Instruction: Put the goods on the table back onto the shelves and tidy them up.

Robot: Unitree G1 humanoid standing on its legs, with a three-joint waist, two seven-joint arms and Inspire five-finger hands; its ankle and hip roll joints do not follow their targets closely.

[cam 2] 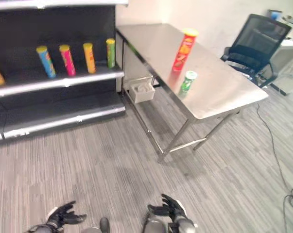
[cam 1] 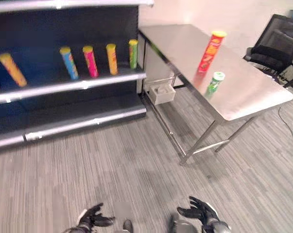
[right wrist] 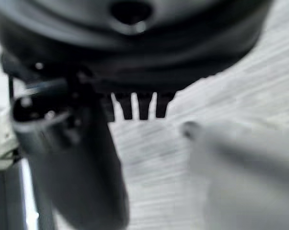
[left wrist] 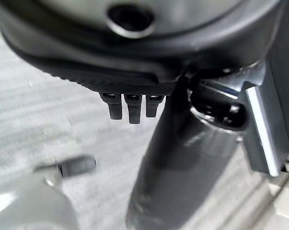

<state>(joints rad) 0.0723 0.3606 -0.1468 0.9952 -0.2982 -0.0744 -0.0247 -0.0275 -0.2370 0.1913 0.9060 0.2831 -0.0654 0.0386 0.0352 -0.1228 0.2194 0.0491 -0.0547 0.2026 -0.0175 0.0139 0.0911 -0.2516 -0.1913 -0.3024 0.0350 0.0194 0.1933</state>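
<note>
Well, we see a tall red cylindrical snack can and a short green can upright on the steel table — near each other, not touching. On the dark shelf stand five more cans. Both hands hang low over the grey floor — left hand and right hand with fingers loosely spread, holding nothing.
</note>
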